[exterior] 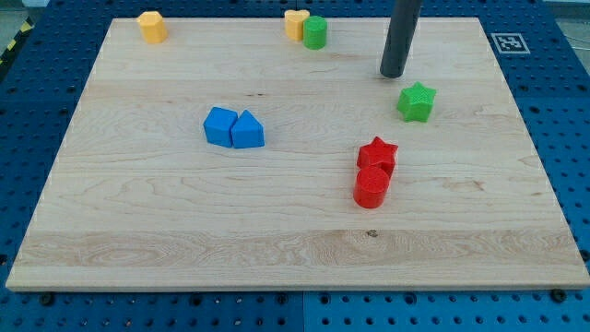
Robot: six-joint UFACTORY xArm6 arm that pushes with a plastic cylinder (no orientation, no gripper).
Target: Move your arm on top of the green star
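Note:
The green star (416, 101) lies on the wooden board (138, 212) at the view's upper right. My tip (393, 74) is the lower end of the dark rod that comes down from the view's top. It stands just above and to the left of the green star, a small gap apart from it.
A red star (377, 153) touches a red cylinder (371, 187) below it. Two blue blocks (233, 128) sit together left of centre. A yellow block (152, 27) is at the top left. A yellow block (295, 23) and a green cylinder (315, 32) touch at top centre.

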